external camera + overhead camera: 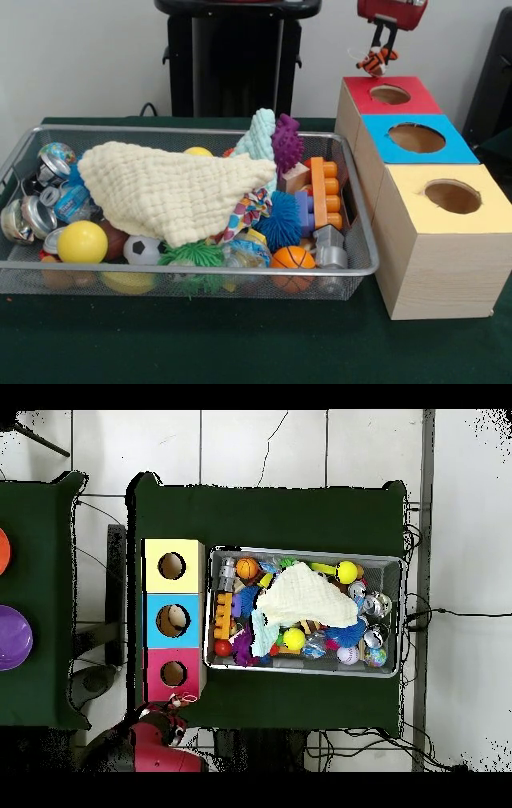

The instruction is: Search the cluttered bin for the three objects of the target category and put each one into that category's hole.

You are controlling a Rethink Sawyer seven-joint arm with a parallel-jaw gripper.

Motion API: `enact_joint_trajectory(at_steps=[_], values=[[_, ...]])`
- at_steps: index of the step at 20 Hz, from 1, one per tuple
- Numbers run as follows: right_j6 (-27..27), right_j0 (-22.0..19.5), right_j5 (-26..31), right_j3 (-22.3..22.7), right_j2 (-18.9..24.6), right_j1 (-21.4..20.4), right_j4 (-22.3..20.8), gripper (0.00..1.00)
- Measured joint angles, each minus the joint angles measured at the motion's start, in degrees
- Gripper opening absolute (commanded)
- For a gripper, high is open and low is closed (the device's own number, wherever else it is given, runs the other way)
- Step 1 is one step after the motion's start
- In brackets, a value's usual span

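Note:
My gripper (383,48) hangs at the top right, shut on a small orange, white and black striped toy (374,62). The toy dangles just above the far edge of the red-topped box (360,96), a little behind its round hole (390,94). In the overhead view the gripper (172,722) and toy sit just beyond the red box (155,674) on the robot's side, not over its hole (173,673). The wire mesh bin (200,276) holds mixed clutter under a cream cloth (168,192).
A blue-topped box (376,142) and a yellow-topped box (492,210), each with a hole, stand in a row with the red one. In the bin lie a yellow ball (82,242), basketball (293,258), blue spiky ball (282,224), cans (32,216) and orange block (324,192).

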Motion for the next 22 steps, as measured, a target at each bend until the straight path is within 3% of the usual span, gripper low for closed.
enact_joint_trajectory(at_steps=[4, 22], values=[[1.68, 1.05, -2.70, 0.24, 0.74, 1.33, 0.93, 0.00], [5.36, 2.48, -2.49, -0.17, 0.28, 2.27, 3.49, 0.00]])
